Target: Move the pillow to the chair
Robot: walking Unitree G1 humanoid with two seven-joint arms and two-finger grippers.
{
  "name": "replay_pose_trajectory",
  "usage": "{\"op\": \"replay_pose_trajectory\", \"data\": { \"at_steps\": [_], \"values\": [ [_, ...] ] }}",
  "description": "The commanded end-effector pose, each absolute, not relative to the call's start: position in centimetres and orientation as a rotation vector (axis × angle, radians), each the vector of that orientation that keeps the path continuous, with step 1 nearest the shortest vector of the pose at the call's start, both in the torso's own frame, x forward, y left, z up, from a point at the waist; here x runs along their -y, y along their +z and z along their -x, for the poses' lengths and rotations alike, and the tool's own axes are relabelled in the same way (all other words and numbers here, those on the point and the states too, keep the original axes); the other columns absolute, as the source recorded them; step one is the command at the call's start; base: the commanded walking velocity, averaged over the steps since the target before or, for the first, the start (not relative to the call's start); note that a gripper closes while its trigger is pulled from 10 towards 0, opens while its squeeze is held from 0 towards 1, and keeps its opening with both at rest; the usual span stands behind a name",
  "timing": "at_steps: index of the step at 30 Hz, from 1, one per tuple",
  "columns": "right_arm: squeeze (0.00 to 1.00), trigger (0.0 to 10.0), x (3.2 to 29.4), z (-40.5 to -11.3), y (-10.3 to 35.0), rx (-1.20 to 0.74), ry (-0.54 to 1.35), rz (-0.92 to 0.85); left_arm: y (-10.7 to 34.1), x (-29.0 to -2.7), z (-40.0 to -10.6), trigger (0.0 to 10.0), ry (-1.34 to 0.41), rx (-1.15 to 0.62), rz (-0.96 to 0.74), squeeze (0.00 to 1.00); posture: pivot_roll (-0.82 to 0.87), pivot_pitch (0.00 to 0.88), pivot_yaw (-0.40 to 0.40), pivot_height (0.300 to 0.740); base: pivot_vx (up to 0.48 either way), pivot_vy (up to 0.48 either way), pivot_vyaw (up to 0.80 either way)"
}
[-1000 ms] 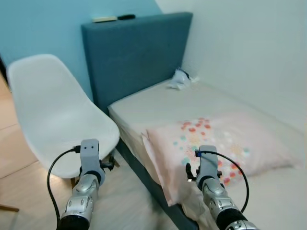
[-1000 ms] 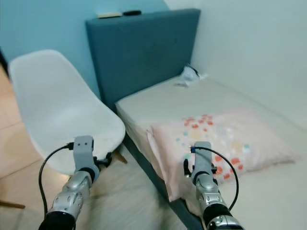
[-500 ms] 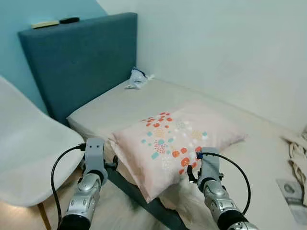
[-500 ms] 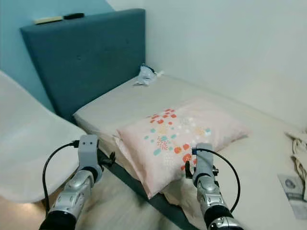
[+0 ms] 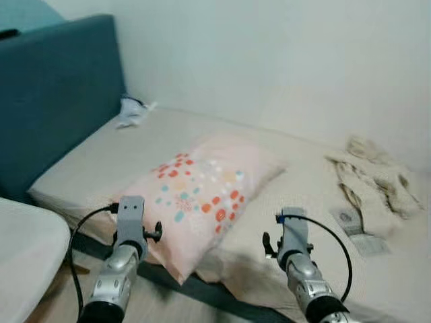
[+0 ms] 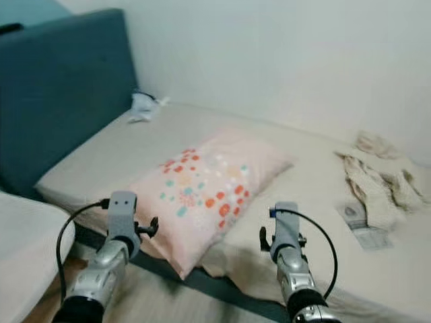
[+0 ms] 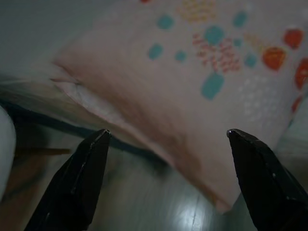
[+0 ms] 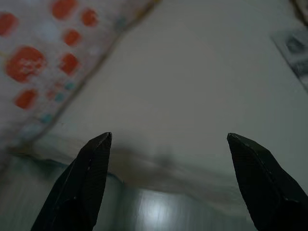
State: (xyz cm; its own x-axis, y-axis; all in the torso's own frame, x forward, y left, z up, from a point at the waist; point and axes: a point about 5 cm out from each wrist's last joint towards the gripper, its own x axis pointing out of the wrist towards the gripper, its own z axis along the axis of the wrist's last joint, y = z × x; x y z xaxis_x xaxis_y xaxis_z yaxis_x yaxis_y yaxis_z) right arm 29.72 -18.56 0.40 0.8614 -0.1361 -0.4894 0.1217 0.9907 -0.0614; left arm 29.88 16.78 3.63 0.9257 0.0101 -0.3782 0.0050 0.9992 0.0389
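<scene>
A pale pink pillow with red and teal dots lies on the bed, its near corner hanging over the mattress edge. The white chair shows as a seat edge at the lower left, beside the bed. My left gripper is open, held low in front of the pillow's overhanging corner and apart from it. My right gripper is open over the mattress edge, with the pillow's side off to one side of it. Both arms reach forward, the left arm and the right arm.
A teal headboard stands at the left with a crumpled white thing by it. Rumpled cloths and a flat packet lie on the beige sheet at the right. A dark bed frame runs along the wooden floor.
The camera has swung to the right: chair and headboard have slid to the left edge and the cloths have come into view. The pillow lies as before; both grippers stay open.
</scene>
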Motion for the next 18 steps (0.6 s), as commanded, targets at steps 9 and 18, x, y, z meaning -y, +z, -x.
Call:
{"op": "replay_pose_trajectory", "data": {
  "at_steps": [9, 18],
  "values": [
    [0.00, 10.0, 18.6, -29.9, 0.7, -0.506, -0.137, 0.040, 4.1, -15.7, -30.3, 10.0, -0.027, -0.360, 0.019, 0.00, -0.04, 0.052, -0.044, 0.740, 0.000, 0.000, -0.80],
    [0.00, 10.0, 18.3, -30.6, 1.7, -0.425, -0.133, -0.006, 4.5, -17.3, -30.5, 10.0, 0.131, -0.299, -0.020, 0.00, -0.05, 0.055, -0.043, 0.740, 0.064, 0.000, -0.59]
  ]
}}
